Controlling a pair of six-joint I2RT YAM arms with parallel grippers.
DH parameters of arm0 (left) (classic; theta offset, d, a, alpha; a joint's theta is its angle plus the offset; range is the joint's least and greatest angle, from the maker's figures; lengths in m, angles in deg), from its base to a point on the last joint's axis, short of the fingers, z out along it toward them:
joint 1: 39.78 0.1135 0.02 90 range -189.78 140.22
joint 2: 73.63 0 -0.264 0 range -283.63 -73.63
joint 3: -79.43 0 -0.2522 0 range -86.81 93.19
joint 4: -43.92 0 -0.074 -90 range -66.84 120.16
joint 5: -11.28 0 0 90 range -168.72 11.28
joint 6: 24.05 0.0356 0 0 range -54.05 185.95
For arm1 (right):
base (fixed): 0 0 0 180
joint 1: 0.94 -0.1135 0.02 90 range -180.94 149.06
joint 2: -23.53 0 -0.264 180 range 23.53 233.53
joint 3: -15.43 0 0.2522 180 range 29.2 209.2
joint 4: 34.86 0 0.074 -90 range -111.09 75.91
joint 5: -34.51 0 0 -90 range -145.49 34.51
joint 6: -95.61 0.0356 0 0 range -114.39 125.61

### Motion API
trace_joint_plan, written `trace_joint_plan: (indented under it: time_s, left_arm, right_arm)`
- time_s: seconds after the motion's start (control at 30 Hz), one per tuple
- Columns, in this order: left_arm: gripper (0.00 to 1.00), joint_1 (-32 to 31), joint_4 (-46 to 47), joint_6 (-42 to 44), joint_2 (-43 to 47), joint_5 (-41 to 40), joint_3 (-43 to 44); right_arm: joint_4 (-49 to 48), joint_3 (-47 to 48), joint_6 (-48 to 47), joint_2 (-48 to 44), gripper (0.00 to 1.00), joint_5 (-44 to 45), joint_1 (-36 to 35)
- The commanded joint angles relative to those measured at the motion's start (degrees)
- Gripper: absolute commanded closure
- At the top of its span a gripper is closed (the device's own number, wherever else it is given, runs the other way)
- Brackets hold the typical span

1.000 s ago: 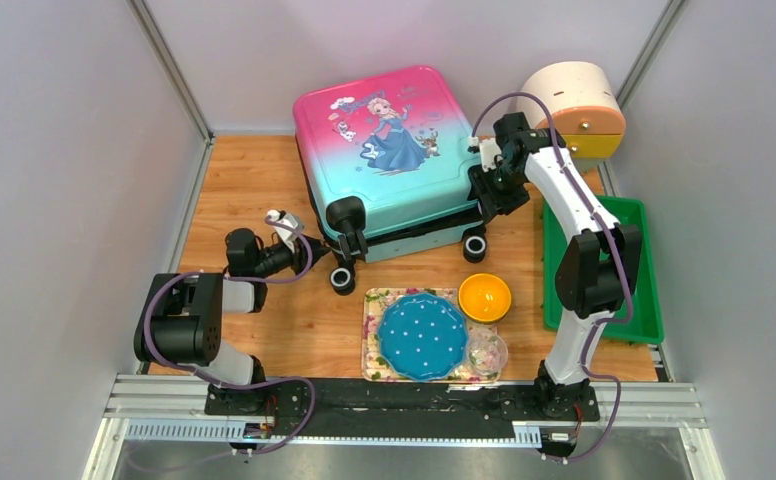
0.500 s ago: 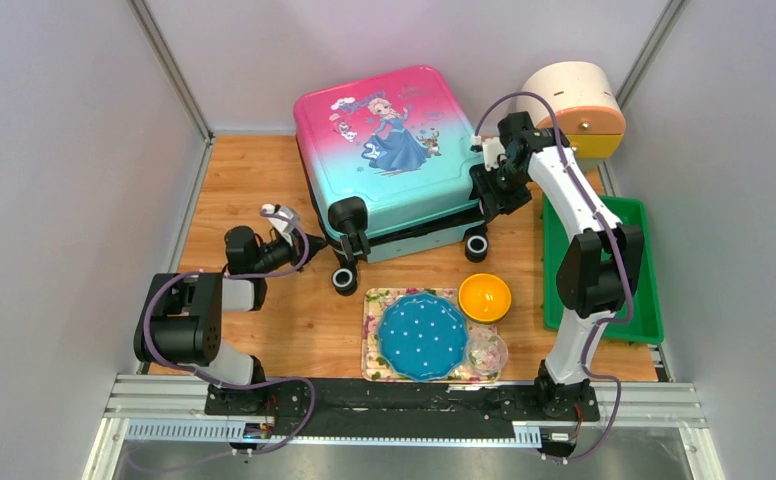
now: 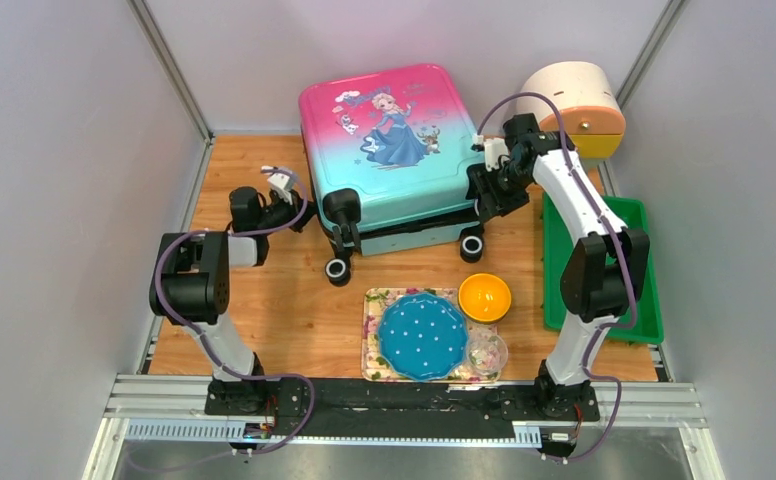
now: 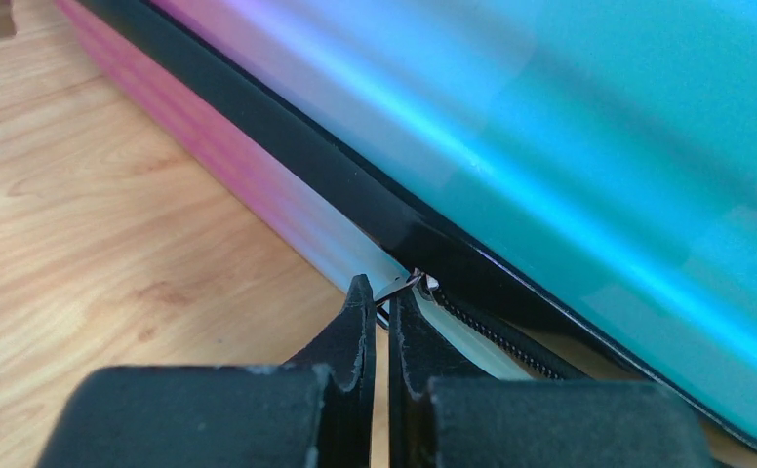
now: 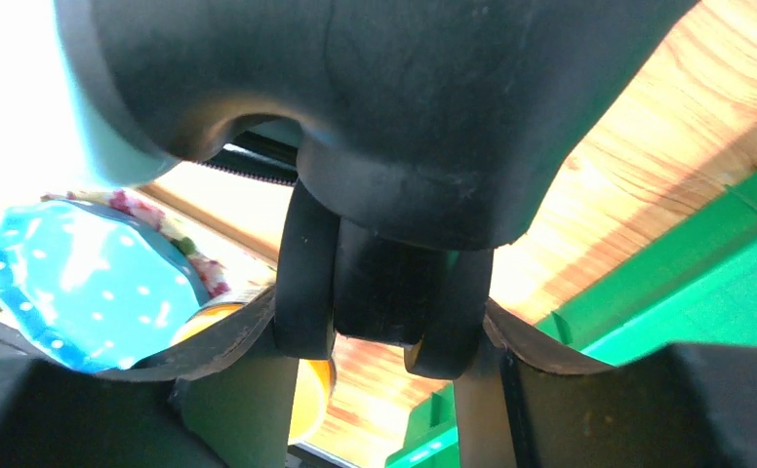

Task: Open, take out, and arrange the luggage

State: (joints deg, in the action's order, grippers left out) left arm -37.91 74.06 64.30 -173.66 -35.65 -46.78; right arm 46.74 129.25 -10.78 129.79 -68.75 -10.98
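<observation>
On counter, back centre: luggage (image 3: 389, 140) lies flat, printed shell up, pink end to the rear, turquoise end w/ black wheels twd the arms. We see a dark band betw. the two shells along the near edge.
Counter: wood top (image 3: 264, 320), grey walls round it.
Left tool: (image 4: 382, 292) at the luggage's left side, low, by the seam; closed tight, tips pinching the zip pull (image 4: 409, 285). In top view it sits at (image 3: 302, 213), just beside the near-left wheel housing.
Zip: wrist view shows a line of bare teeth running off from the pull on the right; black trim runs off to the upper left.
Right tool: (image 5: 379, 322) at the luggage's near-right corner, (image 3: 486, 190) in top view. Fingers (image 5: 243, 336) sit either side of the upper caster (image 5: 379, 283) and look to touch it on both sides, so we read it as clamped on the caster.
Near centre: blue plate (image 3: 422, 336) w/ white dots, on a patterned tray (image 3: 376, 300).
Beside plate, right: orange bowl (image 3: 485, 297) touching the tray's corner; clear bowl (image 3: 486, 352) at the plate's near-right rim.
Right edge: green tray (image 3: 632, 290), partly hidden by the right arm.
Back right corner: cream cabinet (image 3: 574, 95), round, yellow drawer front w/ small knob; apart from the luggage.
</observation>
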Motion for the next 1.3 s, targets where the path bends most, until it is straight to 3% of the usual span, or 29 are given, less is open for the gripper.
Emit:
trace_joint_plan:
  time_s: [0.0, 0.23, 0.4, 0.43, 0.47, 0.5, 0.57, 0.6, 0.7, 0.73, 0.83, 0.97, 1.17, 1.27]
  left_arm:
    - [1.00, 0.9, 0.6, 0.1, -3.9, -11.9, 9.6]
    - [1.00, 3.9, -9.0, 1.1, -3.9, -14.7, 15.2]
    - [1.00, 7.4, -14.7, 1.6, -1.8, -14.9, 16.6]
    - [0.97, 7.8, -15.5, 3.3, -0.4, -12.9, 16.3]
    - [0.87, 8.4, -16.7, 4.5, 0.5, -12.1, 16.2]
    - [0.62, 8.5, -19.9, 7.0, 1.6, -11.8, 16.2]
    - [0.44, 9.1, -22.7, 9.3, 4.7, -10.4, 15.7]
    - [0.32, 9.5, -25.8, 10.3, 5.8, -9.9, 15.6]
    - [0.23, 9.8, -37.9, 12.4, 11.2, -9.4, 18.6]
    - [0.22, 9.8, -40.7, 11.7, 12.2, -9.8, 20.9]
    - [0.21, 9.4, -52.4, 9.6, 16.3, -8.9, 24.6]
    - [0.20, 6.2, -59.2, 4.7, 22.8, -10.7, 24.7]
    - [0.18, -6.9, -69.3, -4.0, 29.5, -20.1, 24.5]
    - [0.18, -13.6, -72.8, -6.4, 30.2, -28.5, 24.2]
  right_arm:
    - [0.4, -1.4, -3.2, -5.8, 1.00, -4.7, -0.2]
    - [1.7, -1.2, -3.0, -7.6, 1.00, -14.9, -1.7]
    - [0.4, -3.5, -3.6, -9.5, 1.00, -16.0, -5.5]
    - [0.4, -4.2, -3.7, -9.4, 1.00, -16.8, -6.0]
    - [1.5, -4.2, -3.8, -9.1, 1.00, -17.2, -6.5]
    - [2.2, -4.0, -3.8, -8.3, 0.93, -17.3, -6.9]
    - [6.5, -2.0, -4.8, -7.4, 0.81, -19.3, -6.9]
    - [8.5, -0.7, -5.6, -6.9, 0.55, -20.2, -6.2]
    - [15.7, 4.5, -9.1, -7.1, 0.17, -25.8, -2.5]
    - [17.1, 6.0, -9.5, -7.3, 0.14, -28.0, -1.4]
    - [17.8, 12.4, -6.7, -7.4, 0.13, -31.0, 3.6]
    - [4.5, 15.2, 8.2, -6.8, 0.16, -28.9, 9.1]
    - [-15.9, 7.4, 15.0, -5.5, 0.22, -11.1, 9.4]
    - [-19.8, 6.3, 15.9, -2.0, 0.31, -4.3, 9.1]
